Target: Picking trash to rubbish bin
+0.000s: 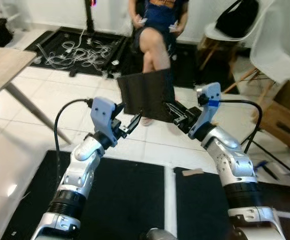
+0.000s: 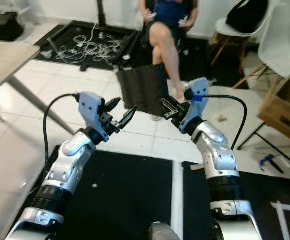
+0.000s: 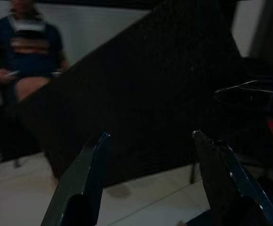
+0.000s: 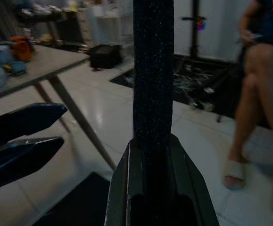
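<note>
a: from the head, left eye: dark flat sheet [image 1: 147,95] held up off the floor, pinched at its lower corner by right gripper [image 1: 177,114], fingers clenched on it. left gripper [image 1: 129,125] spread apart, tips just short of the sheet's lower edge, touching nothing.

b: right eye, same scene? sheet rising up and away from the right fingers, long side running across toward the left ones; seated person [image 2: 167,30] beyond, cardboard box [image 2: 285,107] off to the right.

a: left wrist: both fingers [image 3: 82,181] splayed wide, sheet [image 3: 141,94] filling the gap ahead of the tips, its bottom edge just past them, slanting.

b: right wrist: sheet [image 4: 153,70] seen edge-on, standing straight out from between the closed fingers [image 4: 122,188], gripped at its base. left gripper's dark fingers to one side, near.

a: judgement: already carried by the right; left nearer the free edge, likely only a steadying pinch needed. no bin in sight yet.
</note>
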{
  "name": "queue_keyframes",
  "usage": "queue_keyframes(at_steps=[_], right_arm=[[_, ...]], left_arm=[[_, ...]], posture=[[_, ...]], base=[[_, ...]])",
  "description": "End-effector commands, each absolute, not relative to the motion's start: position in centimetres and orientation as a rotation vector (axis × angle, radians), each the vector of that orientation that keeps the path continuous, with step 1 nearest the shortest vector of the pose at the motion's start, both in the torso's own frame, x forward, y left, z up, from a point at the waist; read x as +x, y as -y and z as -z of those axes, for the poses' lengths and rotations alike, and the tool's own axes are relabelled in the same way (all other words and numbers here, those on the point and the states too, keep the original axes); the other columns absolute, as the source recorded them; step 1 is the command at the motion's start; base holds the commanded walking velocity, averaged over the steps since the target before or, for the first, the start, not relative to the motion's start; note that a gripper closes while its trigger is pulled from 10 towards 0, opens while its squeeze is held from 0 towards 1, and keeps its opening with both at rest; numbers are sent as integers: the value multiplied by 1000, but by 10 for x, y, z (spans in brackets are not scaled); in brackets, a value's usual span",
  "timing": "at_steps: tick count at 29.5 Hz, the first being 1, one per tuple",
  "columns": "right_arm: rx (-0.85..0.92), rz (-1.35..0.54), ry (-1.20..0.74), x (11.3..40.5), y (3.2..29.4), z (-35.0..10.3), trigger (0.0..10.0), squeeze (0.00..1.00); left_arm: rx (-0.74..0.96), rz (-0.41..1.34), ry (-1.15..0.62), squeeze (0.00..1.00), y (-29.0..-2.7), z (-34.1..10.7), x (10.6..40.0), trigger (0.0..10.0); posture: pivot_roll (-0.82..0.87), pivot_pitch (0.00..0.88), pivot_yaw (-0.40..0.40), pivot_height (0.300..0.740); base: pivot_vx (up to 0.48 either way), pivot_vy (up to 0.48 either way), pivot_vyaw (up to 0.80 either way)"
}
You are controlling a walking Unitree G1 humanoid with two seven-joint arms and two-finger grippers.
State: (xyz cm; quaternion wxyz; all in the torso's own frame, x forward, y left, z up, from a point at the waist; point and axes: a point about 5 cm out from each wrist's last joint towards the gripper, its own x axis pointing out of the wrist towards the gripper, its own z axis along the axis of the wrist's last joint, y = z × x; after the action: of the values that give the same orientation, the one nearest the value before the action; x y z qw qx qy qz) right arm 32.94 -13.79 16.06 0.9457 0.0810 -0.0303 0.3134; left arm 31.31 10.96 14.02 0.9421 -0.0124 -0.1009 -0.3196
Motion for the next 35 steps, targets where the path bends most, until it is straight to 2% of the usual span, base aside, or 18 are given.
queue_keyframes(at_steps=[1,35], right_arm=[[165,-636,55,329,140,-159,10000,0],[153,-641,57,329,141,-159,10000,0]], left_arm=[[-30,656,191,0,-110,-135,312,10000],[-59,666,198,0,-110,-135,313,10000]], posture=[[-42,0,-39,740],[-46,0,-38,740]], base=[[0,0,-788],[0,0,-788]])
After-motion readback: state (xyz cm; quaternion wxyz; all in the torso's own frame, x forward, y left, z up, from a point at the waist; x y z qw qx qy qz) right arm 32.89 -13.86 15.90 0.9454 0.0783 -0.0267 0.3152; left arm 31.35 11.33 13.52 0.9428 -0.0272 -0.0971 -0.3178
